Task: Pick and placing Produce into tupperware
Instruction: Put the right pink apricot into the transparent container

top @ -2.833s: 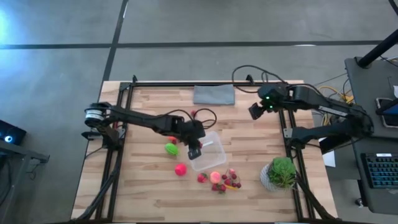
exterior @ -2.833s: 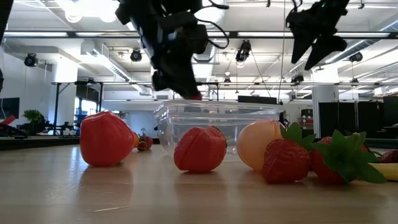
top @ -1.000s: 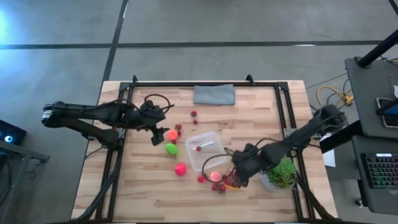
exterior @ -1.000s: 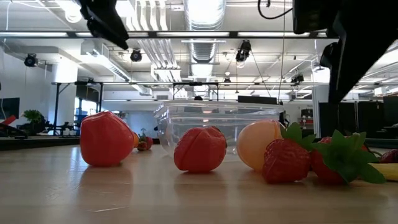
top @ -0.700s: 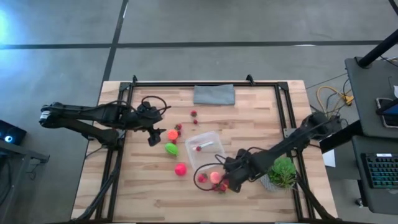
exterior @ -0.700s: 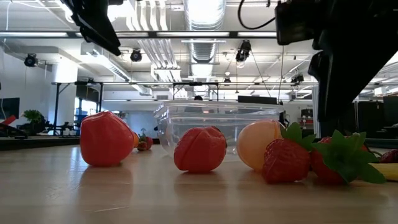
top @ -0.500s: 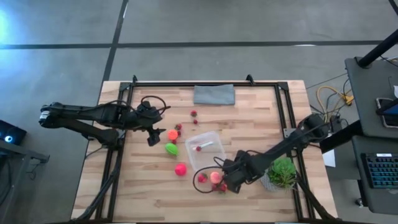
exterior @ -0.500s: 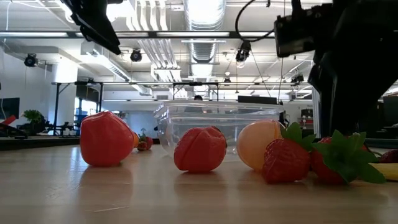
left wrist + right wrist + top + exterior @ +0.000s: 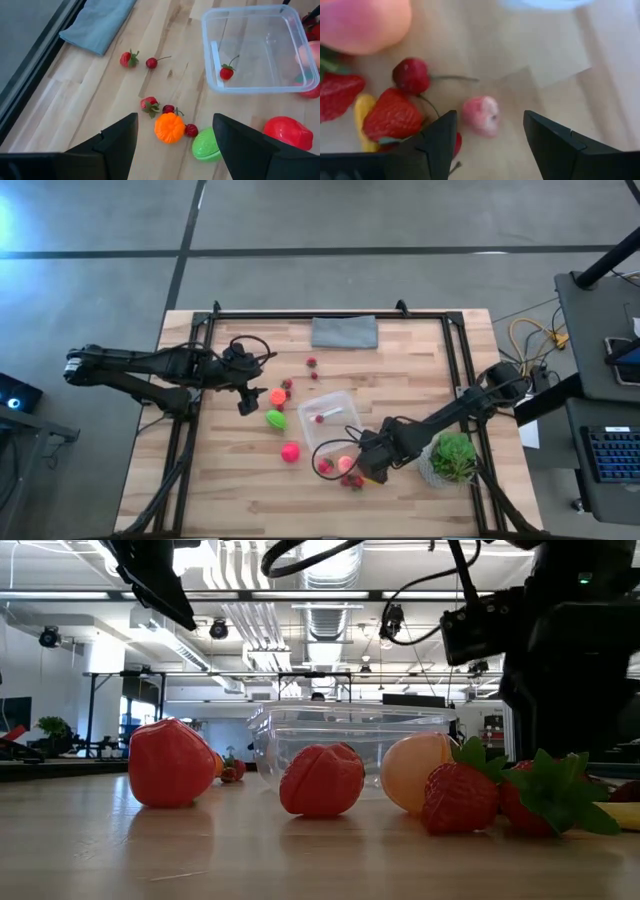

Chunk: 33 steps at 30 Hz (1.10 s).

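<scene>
You have the tupperware (image 9: 328, 420) mid-frame in the high view, one small red berry (image 9: 226, 73) inside. The produce (image 9: 348, 470) clusters at its lower right edge. Right gripper (image 9: 487, 132) hangs low over a pink piece (image 9: 481, 115), jaws spread, nothing pinched. Left gripper (image 9: 172, 137), jaws spread, hovers left-centre above the orange fruit (image 9: 169, 127).

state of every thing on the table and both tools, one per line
box: upright, no lid, one small red berry inside
left tool: open, empty, up over the orange ball
right tool: open, low over a small pink piece, not gripping
green ball: on the table, outside the box
pink ball: on the table, outside the box
peach ball: on the table by the box
cloth: lying flat at the far edge
plant: upright
</scene>
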Tool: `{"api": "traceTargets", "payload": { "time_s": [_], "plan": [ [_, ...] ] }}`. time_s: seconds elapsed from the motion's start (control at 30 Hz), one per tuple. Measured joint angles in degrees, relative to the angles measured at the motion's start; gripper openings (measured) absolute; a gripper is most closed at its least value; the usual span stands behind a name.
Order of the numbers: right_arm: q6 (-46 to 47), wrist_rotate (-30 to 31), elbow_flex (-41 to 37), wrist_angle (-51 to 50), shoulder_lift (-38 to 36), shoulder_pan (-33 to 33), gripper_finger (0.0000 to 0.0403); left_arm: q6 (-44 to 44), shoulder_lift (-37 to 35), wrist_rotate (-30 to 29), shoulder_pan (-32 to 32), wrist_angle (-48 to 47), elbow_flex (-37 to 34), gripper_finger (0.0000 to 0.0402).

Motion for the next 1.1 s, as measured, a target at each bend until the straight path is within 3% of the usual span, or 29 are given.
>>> {"api": "traceTargets", "payload": {
  "time_s": [0.67,1.1],
  "plan": [
    [0.59,0.21,-0.97,3.58,1.25,-0.38,0.0216,-0.2,1.86,-0.17,0.0,-0.02,0.0,0.0242],
    [-0.47,0.17,-0.56,4.16,1.74,-0.67,0.0136,-0.52,2.72,-0.21,0.0,0.14,-0.02,0.0242]
  ]
}}
